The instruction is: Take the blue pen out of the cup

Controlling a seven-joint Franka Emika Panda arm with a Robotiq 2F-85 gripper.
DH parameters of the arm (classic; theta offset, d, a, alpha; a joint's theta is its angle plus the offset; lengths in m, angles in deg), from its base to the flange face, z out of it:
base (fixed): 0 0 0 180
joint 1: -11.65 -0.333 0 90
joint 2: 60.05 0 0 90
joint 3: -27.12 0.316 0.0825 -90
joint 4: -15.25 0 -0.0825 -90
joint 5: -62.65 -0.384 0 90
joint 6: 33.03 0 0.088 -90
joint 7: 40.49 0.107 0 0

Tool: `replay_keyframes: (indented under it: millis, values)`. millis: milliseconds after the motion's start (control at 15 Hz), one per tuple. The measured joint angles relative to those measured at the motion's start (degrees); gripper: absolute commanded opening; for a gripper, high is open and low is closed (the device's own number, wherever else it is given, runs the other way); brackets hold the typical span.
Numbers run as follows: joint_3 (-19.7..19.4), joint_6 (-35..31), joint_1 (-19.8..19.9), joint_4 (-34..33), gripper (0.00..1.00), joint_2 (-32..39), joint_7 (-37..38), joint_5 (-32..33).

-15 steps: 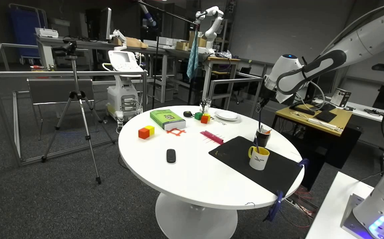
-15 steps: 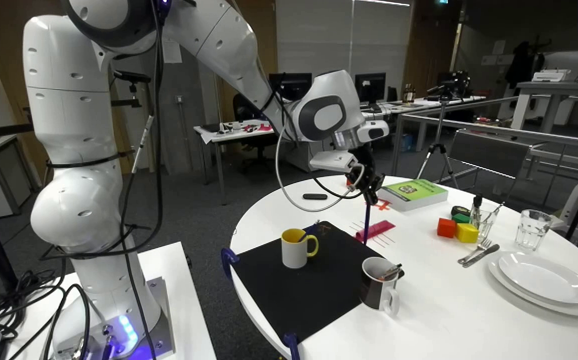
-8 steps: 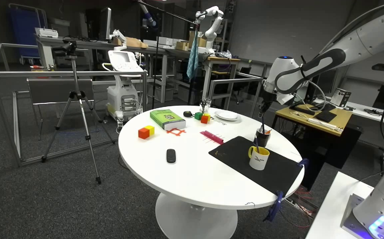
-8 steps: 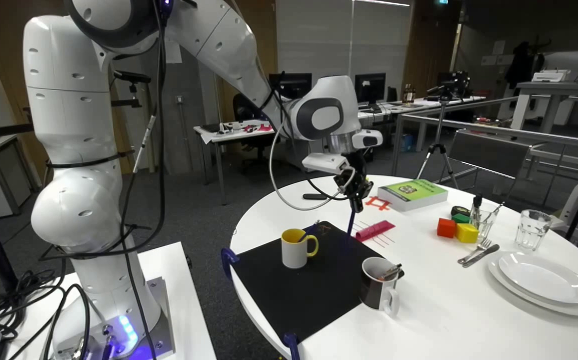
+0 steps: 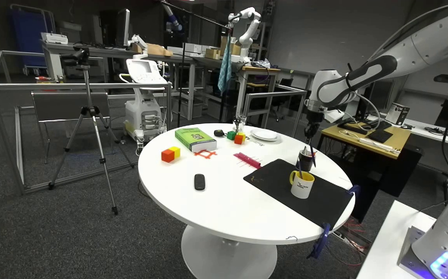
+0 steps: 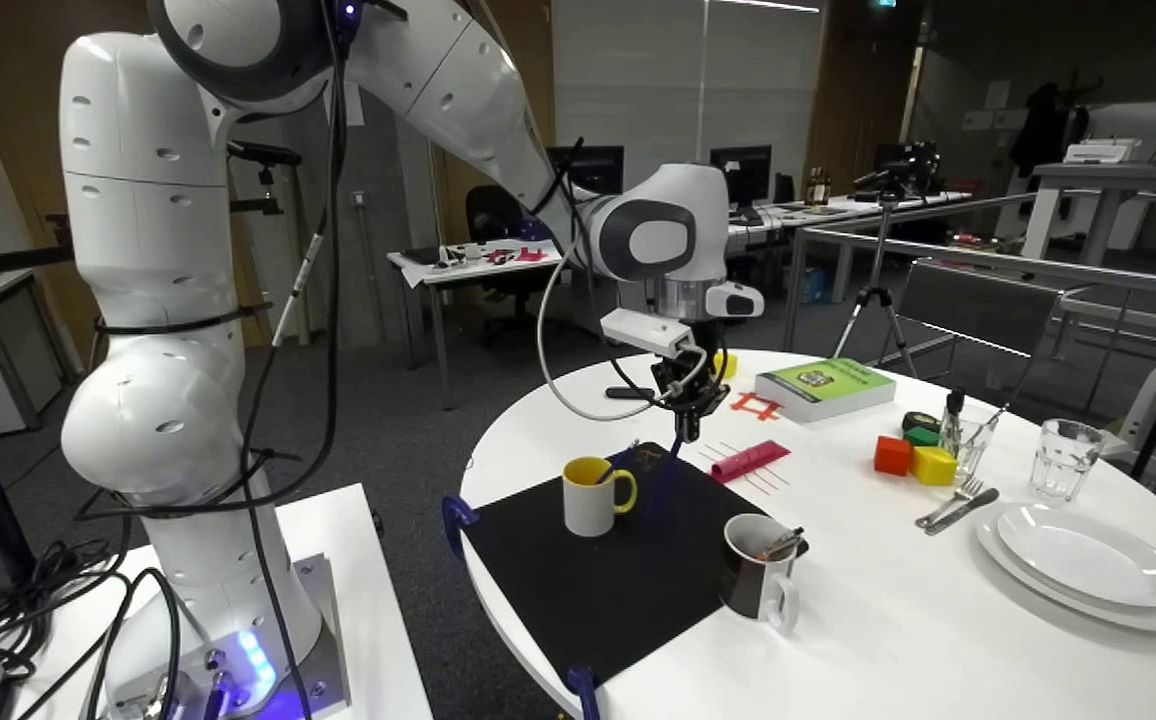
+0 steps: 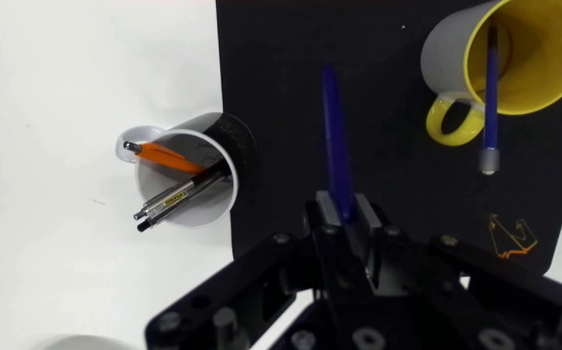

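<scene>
The white cup with the yellow inside (image 7: 448, 56) stands upright on the black mat, also in both exterior views (image 5: 300, 190) (image 6: 588, 508). A blue pen (image 7: 491, 97) leans in it, its end sticking out past the handle. My gripper (image 7: 347, 207) is shut on another blue pen (image 7: 335, 136), which points down from the fingers. In the wrist view this pen hangs over the mat between the two cups, apart from both. My gripper also shows in both exterior views (image 5: 309, 136) (image 6: 688, 430).
A black-and-white mug (image 6: 760, 585) with an orange pen and other pens stands at the mat's edge. A pink piece (image 6: 750, 460) lies beyond the black mat (image 6: 598, 600). Plates (image 6: 1088, 560), cubes, glasses and a green book (image 6: 823, 385) are further off.
My gripper has moved down with the held blue pen. In the exterior views it has shifted toward the yellow-lined cup's side, and the pen now tilts differently. The cups have not moved.
</scene>
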Motion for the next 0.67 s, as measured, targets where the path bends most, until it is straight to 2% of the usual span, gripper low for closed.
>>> replay_keyframes:
  millis: [667]
  values:
    - [0.0, 11.82, 1.36, -11.51, 0.03, 11.86, -2.2, -1.89]
